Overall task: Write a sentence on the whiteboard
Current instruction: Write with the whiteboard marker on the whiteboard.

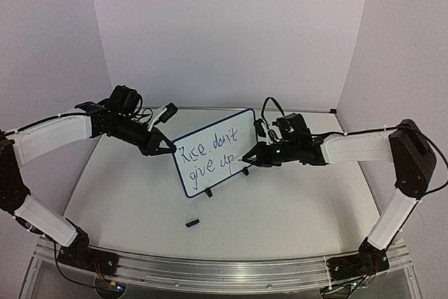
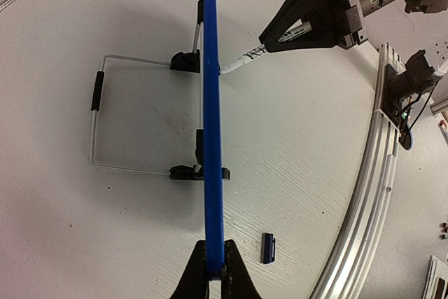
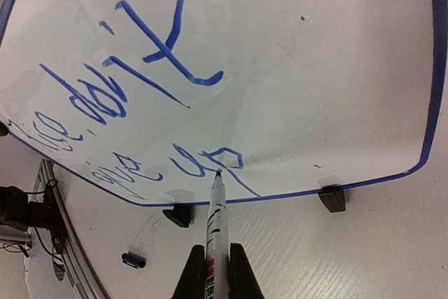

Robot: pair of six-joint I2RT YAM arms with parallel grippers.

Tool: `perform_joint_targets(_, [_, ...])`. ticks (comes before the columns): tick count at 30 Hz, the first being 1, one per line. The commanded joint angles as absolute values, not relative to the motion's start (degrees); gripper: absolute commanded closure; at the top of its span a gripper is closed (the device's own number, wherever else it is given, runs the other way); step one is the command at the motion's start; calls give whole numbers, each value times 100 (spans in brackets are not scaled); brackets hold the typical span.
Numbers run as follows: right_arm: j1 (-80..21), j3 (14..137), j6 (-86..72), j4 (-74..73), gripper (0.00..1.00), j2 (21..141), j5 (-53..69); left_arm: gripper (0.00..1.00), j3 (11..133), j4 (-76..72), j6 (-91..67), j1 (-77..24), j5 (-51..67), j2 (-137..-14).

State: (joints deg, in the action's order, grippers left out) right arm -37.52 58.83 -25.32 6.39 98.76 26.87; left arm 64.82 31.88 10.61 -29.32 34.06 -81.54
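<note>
The whiteboard (image 1: 234, 125) stands on its feet (image 3: 332, 198) mid-counter (image 1: 294, 208), the left tool (image 1: 171, 150) clamped on its left edge. The right tool (image 1: 246, 161) is clamped on a marker (image 3: 218, 222), tip touching the last letter of the sentence (image 1: 210, 155). A cap (image 1: 192, 223) lies just in front

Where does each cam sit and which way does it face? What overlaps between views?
Top external: above and behind the bases, looking down and forward over the table; shows left arm, right arm, left claw and right claw at the whiteboard.
Left wrist: on the left arm, sighting along the whiteboard's blue edge; its own fingertips clamp that edge.
Right wrist: on the right arm, facing the sentence; its own fingertips hold the marker, tip at the board.
Shared: all three show the small dark-blue piece lying on the table.
</note>
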Motion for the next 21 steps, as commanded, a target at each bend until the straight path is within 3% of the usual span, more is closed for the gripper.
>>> perform_joint_targets(1, [-3722, 5786, -2431, 540, 100, 9324, 2391, 100, 6557, 3388, 1070, -3014, 3384, -8282])
perform_joint_targets(10, [-3649, 5809, -2282, 88, 100, 9228, 1515, 100, 6557, 3386, 1070, -3015, 3384, -8271])
perform_joint_targets(21, [-3657, 6032, -2204, 90, 100, 9571, 1797, 100, 6559, 3384, 1072, -3015, 3383, -8306])
